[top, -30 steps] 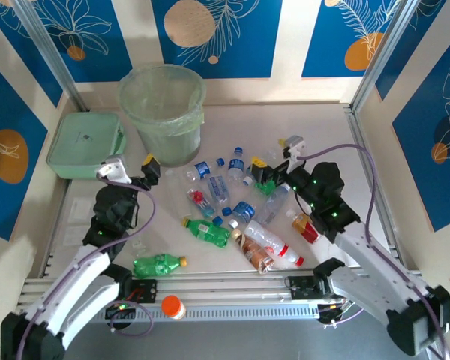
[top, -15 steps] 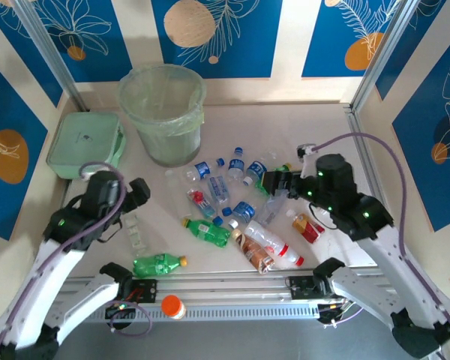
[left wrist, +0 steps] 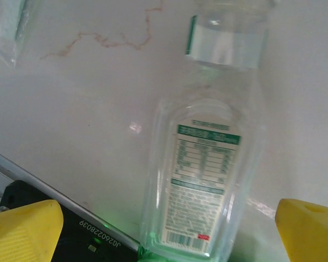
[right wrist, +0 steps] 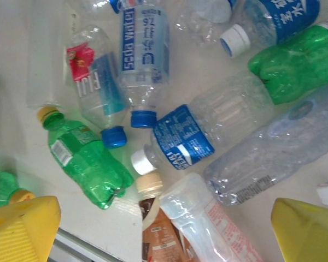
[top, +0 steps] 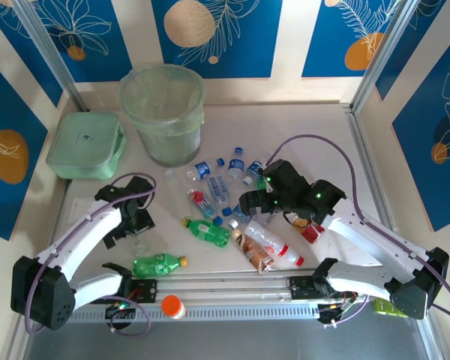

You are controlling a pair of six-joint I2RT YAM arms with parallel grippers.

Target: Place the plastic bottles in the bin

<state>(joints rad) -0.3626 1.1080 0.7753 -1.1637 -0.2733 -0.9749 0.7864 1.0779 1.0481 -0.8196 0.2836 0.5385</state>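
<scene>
Both arms have swung down toward the counter (top: pixel 322 135) during the last second. Left gripper (left wrist: pixel 164 234), jaws fully apart and empty, hangs over a clear bottle (left wrist: pixel 202 180) lying flat, its body between the fingertips. Step in hand, by judgement: pick approach. The next move calls for descent, then closure across the body. The bin (top: pixel 165 139) stands beyond, well apart. Right gripper (right wrist: pixel 164 229), equally wide and empty, hovers above the bottle heap (top: pixel 232 202), a blue-labelled bottle (right wrist: pixel 183 136) just ahead.
</scene>
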